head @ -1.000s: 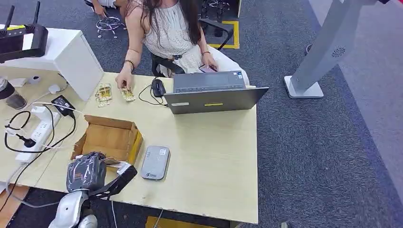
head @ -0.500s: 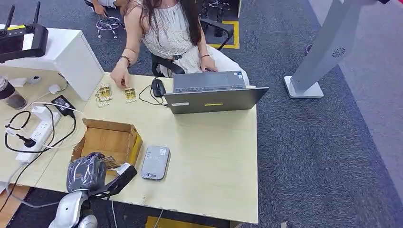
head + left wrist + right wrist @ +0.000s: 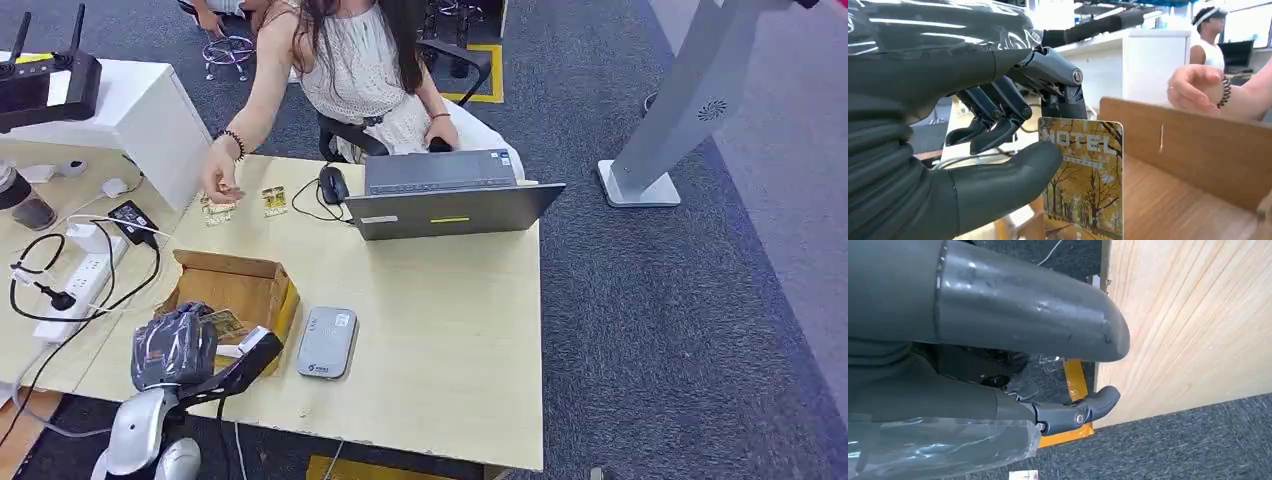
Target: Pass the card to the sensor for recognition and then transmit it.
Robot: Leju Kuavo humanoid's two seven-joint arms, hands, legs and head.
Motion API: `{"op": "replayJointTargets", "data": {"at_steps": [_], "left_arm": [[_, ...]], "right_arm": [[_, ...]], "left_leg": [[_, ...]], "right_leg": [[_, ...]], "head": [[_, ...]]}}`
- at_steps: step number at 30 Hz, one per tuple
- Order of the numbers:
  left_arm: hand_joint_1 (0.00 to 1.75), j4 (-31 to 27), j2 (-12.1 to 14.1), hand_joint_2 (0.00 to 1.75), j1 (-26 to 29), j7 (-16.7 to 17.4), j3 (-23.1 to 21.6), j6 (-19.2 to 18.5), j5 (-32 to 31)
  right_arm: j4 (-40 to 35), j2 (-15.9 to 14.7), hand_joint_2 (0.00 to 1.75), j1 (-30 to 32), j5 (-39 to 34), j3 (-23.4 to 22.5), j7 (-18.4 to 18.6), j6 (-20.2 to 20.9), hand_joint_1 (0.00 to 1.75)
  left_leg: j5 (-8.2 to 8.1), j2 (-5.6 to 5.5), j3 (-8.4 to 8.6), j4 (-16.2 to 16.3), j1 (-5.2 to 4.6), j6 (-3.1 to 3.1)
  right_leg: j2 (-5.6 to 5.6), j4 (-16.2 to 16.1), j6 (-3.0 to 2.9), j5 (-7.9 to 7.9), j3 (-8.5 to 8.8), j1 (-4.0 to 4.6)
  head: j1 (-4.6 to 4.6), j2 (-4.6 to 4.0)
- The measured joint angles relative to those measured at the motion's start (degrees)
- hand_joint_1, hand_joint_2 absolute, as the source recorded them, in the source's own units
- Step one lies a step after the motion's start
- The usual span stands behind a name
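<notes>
My left hand (image 3: 178, 345) sits at the table's near left corner, over the front edge of an open cardboard box (image 3: 235, 288). It pinches a card (image 3: 228, 325) between thumb and fingers. In the left wrist view the card (image 3: 1083, 180) stands upright, printed "HOTEL" over yellow autumn trees, with my left hand (image 3: 998, 125) holding its edge. The grey flat sensor (image 3: 326, 342) lies on the table just right of the box. My right hand (image 3: 973, 395) hangs beside the table's edge above the carpet, fingers apart and holding nothing.
A person sits across the table, one hand (image 3: 218, 185) raised above more cards (image 3: 273, 200) at the far left. A laptop (image 3: 445, 200) and mouse (image 3: 333, 184) stand in front of them. A power strip (image 3: 75, 285) with cables lies left of the box.
My left hand has shifted slightly left and lifted the card above the box's front edge. The person's hand has left the cards on the table and moved left and up.
</notes>
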Motion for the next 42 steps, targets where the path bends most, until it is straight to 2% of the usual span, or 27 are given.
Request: {"op": "replayJointTargets", "data": {"at_steps": [3, 9, 13, 19, 24, 29, 36, 37, 42], "left_arm": [[1.75, -0.3, 0.1, 1.75, -1.6, 0.0, 0.0, 0.0, -0.2], [1.75, -0.3, 0.5, 1.75, -8.7, 0.0, -0.3, -0.4, -0.3], [1.75, 0.2, 1.0, 1.75, -13.6, 1.7, -1.1, -0.3, -1.1], [1.75, 7.0, 1.9, 1.75, -26.0, 4.4, -1.3, -1.0, -2.7], [1.75, 13.4, 2.6, 1.75, -33.9, 5.6, -1.8, -1.8, -3.2], [1.75, 17.1, 2.9, 1.75, -37.1, 6.0, -2.0, -2.2, -3.2], [1.75, 19.7, 3.3, 1.75, -37.6, 6.0, -2.1, -2.2, -2.6], [0.00, 19.9, 3.4, 1.75, -37.5, 6.0, -2.1, -2.1, -2.4], [0.00, 21.0, 3.9, 1.75, -37.1, 4.8, -2.0, 1.7, -1.1]], "right_arm": [[0.0, 0.0, 0.00, -0.1, 0.2, 0.0, 0.0, 0.0, 0.00], [0.0, 0.0, 0.00, -0.5, 0.6, 0.0, 0.2, 0.0, 0.00], [0.0, 0.0, 0.00, -0.7, 1.1, 0.0, 0.4, 0.0, 0.00], [0.2, 0.0, 0.00, -1.7, 1.8, 0.4, 1.2, 0.0, 0.00], [0.4, 0.1, 0.00, -2.2, 1.7, 0.7, 1.3, 0.0, 0.00], [0.5, 0.1, 0.00, -2.3, 1.5, 0.7, 1.3, 0.0, 0.00], [0.7, 0.1, 0.00, -2.3, 1.4, 0.7, 1.3, 0.0, 0.00], [0.7, 0.1, 0.00, -2.3, 1.4, 0.7, 1.4, 0.0, 0.00], [0.8, 0.1, 0.00, -2.3, 1.2, 0.8, 1.4, 0.2, 0.00]], "left_leg": [[0.02, -0.02, 0.00, 0.0, 0.00, 0.01], [0.07, -0.04, 0.00, 0.0, 0.00, 0.01], [0.11, -0.07, -0.01, 0.0, 0.00, 0.01], [0.22, -0.07, 0.00, 0.0, 0.01, -0.03], [0.23, -0.06, -0.01, 0.0, 0.01, -0.02], [0.22, -0.05, -0.01, 0.0, 0.01, -0.02], [0.22, -0.02, -0.02, 0.0, 0.01, -0.03], [0.22, -0.02, -0.03, 0.0, 0.01, -0.03], [0.22, -0.02, -0.04, 0.0, 0.01, -0.03]], "right_leg": [[-0.03, 0.0, 0.00, 0.00, -0.01, 0.00], [-0.04, 0.0, -0.03, 0.05, 0.01, 0.00], [-0.07, 0.0, -0.02, 0.07, 0.00, 0.00], [-0.06, 0.0, -0.06, 0.14, 0.00, 0.01], [-0.04, 0.1, -0.04, 0.17, 0.00, 0.00], [-0.01, 0.0, -0.03, 0.16, -0.01, 0.00], [0.01, 0.0, -0.03, 0.16, -0.04, 0.00], [0.01, 0.0, -0.03, 0.16, -0.04, 0.01], [0.00, 0.1, -0.03, 0.16, -0.03, 0.00]], "head": [[0.00, 0.00], [0.00, 0.00], [0.00, 0.00], [0.00, 0.00], [0.00, 0.00], [-0.02, 0.00], [-0.02, 0.00], [0.02, 0.00], [0.00, 0.00]]}}
